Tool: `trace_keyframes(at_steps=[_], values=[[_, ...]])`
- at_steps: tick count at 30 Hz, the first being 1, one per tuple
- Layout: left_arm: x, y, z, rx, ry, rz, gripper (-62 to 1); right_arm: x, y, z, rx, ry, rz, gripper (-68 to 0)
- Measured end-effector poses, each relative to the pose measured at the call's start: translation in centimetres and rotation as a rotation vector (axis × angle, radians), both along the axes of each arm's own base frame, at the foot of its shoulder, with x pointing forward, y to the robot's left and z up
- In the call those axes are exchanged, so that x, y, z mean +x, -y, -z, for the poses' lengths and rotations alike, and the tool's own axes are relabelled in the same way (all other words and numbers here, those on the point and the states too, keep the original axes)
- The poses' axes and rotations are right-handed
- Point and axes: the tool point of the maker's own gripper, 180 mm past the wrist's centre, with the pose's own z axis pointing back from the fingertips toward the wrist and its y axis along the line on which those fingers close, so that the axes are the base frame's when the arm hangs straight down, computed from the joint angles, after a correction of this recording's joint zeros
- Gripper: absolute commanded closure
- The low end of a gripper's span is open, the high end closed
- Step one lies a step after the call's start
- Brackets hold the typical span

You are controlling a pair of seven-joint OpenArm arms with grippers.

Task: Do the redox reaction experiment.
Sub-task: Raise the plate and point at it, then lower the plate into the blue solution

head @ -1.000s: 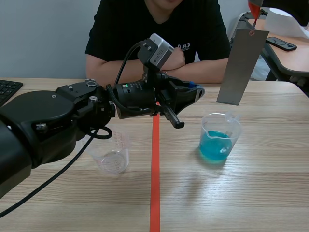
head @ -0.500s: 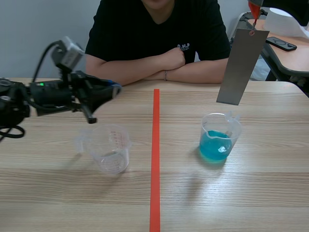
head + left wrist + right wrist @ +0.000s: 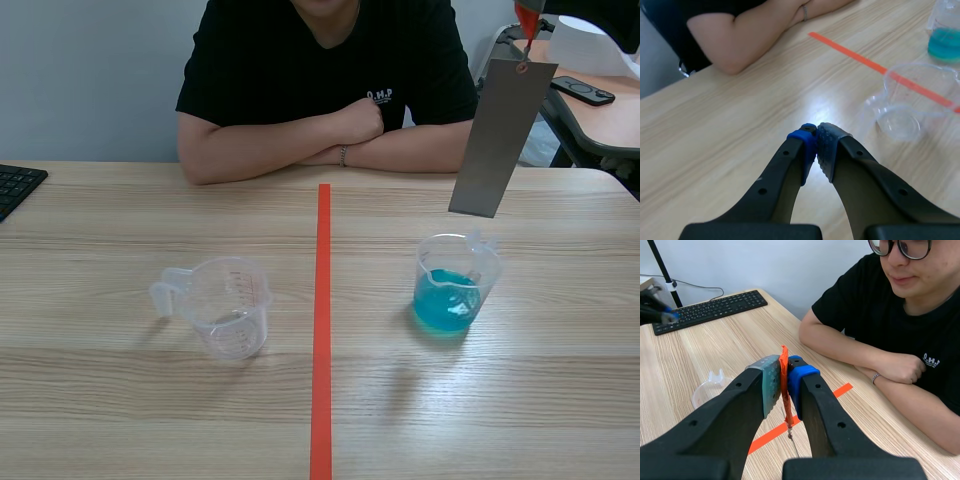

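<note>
Scene view: wooden table [image 3: 120,400] fills most of the frame, w/ an orange-red tape line [image 3: 322,330] running from 6 to 12 o'clock through its middle. A person [image 3: 320,80] in a black T-shirt sits at 12 o'clock, forearms folded on the far edge.

Left gripper [image 3: 816,131], left wrist view: jaws closed on nothing, blue and grey pads touching, well above bare tabletop. Right gripper [image 3: 783,367], right wrist view: jaws clamped on an orange-red tab [image 3: 787,412], high above the table.

A grey metal strip [image 3: 498,140] hangs from that tab at approx. 1 o'clock in the scene view, tilted. Its lower end is above the beaker of blue liquid [image 3: 455,290], not touching it. The beaker stands upright at 3 o'clock of the tape line, about a third full.

The empty clear measuring cup [image 3: 228,305] stands upright at 9 o'clock of the line, handle toward 9 o'clock. In the left wrist view it sits ahead of the gripper at approx. its 2 o'clock, near but apart.

A black keyboard [image 3: 15,185] is partly visible on the table's edge at 9 o'clock.
</note>
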Motion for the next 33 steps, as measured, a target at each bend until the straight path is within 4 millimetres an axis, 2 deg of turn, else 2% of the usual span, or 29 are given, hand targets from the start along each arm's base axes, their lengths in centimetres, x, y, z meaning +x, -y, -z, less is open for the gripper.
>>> trace_keyframes(at_steps=[10,17,21,24,33], values=[[-8.8,-4.2,2.6,-0.025,-0.052,-0.171,-2.7,0.0,0.0,0.0,0.0,0.0,0.0,-1.5],[-16.6,-5.4,3.8,0.087,-0.003,-0.251,-2.8,0.0,0.0,0.0,0.0,0.0,0.0,-1.5],[-21.1,-4.2,4.4,0.132,-0.01,-0.262,-2.8,0.0,0.0,0.0,0.0,0.0,0.0,-1.5],[-23.4,-2.5,4.3,0.139,-0.008,-0.257,-2.8,0.0,0.0,0.0,0.0,0.0,0.0,-1.5],[-27.3,3.1,4.9,0.172,-0.017,-0.195,-2.8,0.8,0.2,1.8,0.01,-0.027,0.038,-1.5]])
